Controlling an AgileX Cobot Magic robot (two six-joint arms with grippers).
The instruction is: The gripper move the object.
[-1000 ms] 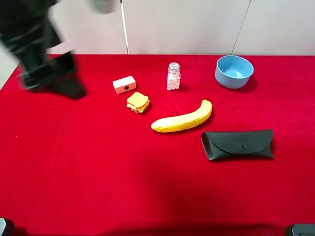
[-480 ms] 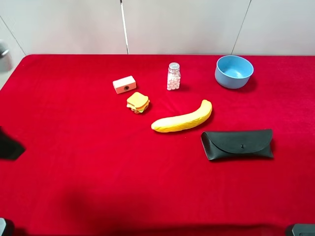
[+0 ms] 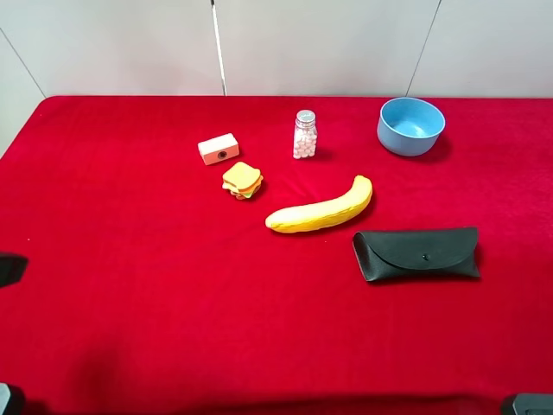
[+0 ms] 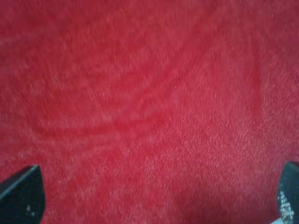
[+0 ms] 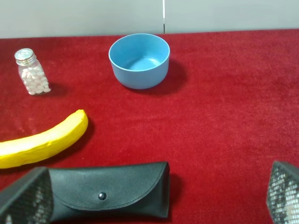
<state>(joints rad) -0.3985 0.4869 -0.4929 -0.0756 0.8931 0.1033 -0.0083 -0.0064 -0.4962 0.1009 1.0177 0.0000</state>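
The object, a flat black glasses case [image 3: 416, 253] with a snap button, lies on the red cloth at the right, just in front of the banana [image 3: 320, 207]. In the right wrist view the case [image 5: 110, 191] lies close in front of my open, empty right gripper [image 5: 154, 198], whose fingertips [image 5: 25, 196] stand wide apart to either side of it. My left gripper [image 4: 156, 196] is open and empty over bare red cloth. Only a dark bit of the left arm [image 3: 9, 268] shows at the table's left edge. The right gripper does not show in the exterior view.
A blue bowl [image 3: 410, 125] stands at the back right, a pill bottle [image 3: 304, 134] at the back middle. A small white box [image 3: 219, 149] and a toy sandwich [image 3: 243, 180] lie left of the banana. The cloth [image 3: 155, 285] covers the whole table.
The left arm has swept from the table's back left corner down along the left edge, almost out of the exterior view. The case and the other objects have not moved.
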